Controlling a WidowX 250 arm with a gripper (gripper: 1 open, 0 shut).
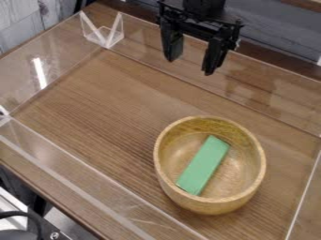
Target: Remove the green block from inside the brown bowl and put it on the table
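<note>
Gripper (pixel 192 52) wide open, holding nothing.

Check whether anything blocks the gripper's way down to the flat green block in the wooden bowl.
Nothing visible does. The open black gripper hangs above bare wood-grain table, apart from the round tan wooden bowl; the flat green block lies uncovered inside.

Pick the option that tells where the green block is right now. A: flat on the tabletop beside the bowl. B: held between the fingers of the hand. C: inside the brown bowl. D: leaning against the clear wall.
C: the green block lies inside the brown bowl, while the hand hangs open and empty above the far part of the table.
</note>
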